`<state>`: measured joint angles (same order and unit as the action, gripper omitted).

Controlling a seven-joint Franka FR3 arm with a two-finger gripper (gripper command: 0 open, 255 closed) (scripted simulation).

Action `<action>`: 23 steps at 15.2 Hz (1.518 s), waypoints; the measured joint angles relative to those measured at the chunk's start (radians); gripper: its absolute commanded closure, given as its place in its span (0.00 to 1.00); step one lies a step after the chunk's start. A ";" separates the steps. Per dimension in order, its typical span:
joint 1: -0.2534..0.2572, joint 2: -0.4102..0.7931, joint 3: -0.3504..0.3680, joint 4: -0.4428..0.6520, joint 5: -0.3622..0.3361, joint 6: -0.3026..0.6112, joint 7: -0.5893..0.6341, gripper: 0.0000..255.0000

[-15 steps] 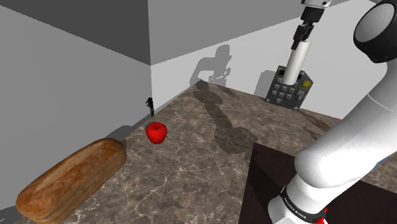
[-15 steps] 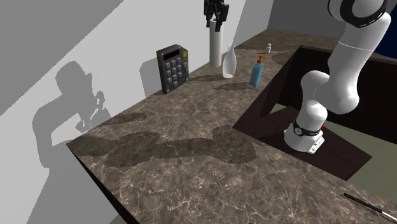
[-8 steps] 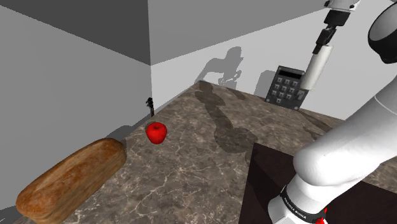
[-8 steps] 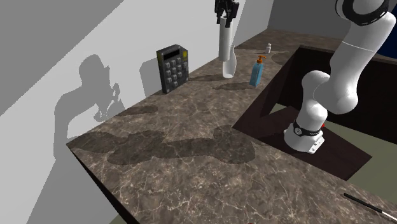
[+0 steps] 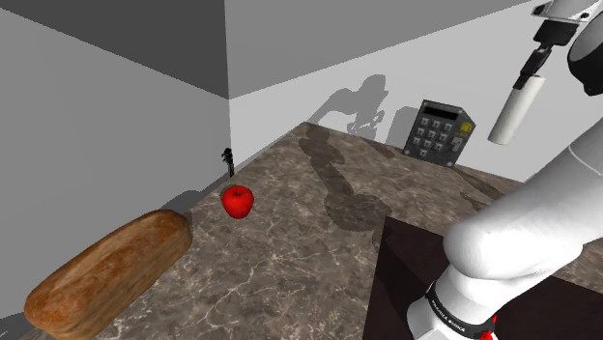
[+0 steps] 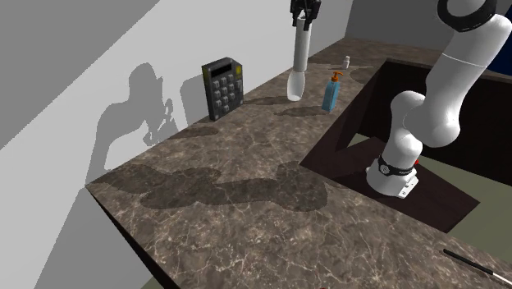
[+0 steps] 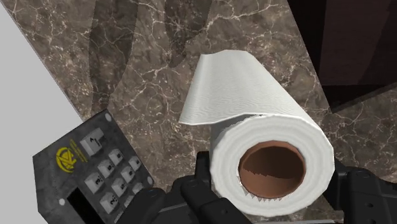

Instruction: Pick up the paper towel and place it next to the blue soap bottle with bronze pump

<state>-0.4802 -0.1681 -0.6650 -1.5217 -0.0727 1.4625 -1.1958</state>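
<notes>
Far to the calculator's [image 5: 442, 133] left in the shoulder view, a loaf [image 5: 106, 270] lies on the marbled counter [image 5: 290, 241], and an apple [image 5: 237, 201] sits between loaf and calculator. The calculator leans against the wall. To its right and higher, clear of the counter, the towel [image 5: 514, 111] hangs tilted, its upper end grasped by the gripper [image 5: 536, 66]. In the second exterior view the calculator [image 6: 223, 87] again comes first, at the wall. To its right the towel [image 6: 301, 51] hangs nearly upright from the gripper [image 6: 304, 16], its lower end lined up with the top of a white vase [image 6: 295, 84]; whether the two touch cannot be told. Further right of the calculator stands the soap bottle [image 6: 331, 92], near the counter's edge, with the arm [image 6: 443, 90] beyond it. In the wrist view the fingers [image 7: 202, 172] clasp the towel [image 7: 267, 140] on both sides at its brown-cored end, and the calculator [image 7: 95, 172] sits on the counter beneath, off to one side of the towel.
</notes>
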 measured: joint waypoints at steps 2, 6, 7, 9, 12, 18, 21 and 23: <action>-0.020 0.018 -0.041 0.014 0.011 0.001 -0.059 1.00; -0.058 0.051 -0.114 0.048 0.035 -0.006 -0.169 1.00; -0.073 0.083 -0.145 0.082 0.057 -0.019 -0.210 1.00; -0.102 0.112 -0.188 0.097 0.082 -0.016 -0.280 1.00; -0.167 0.215 -0.264 0.183 0.170 -0.043 -0.399 1.00; -0.415 0.448 -0.328 0.393 0.385 -0.130 -0.628 1.00; -0.429 0.455 -0.330 0.368 0.392 -0.105 -0.654 1.00; -0.404 0.434 -0.334 0.316 0.372 -0.067 -0.652 1.00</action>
<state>-0.8838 0.2659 -0.9990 -1.2061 0.2992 1.3950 -1.8481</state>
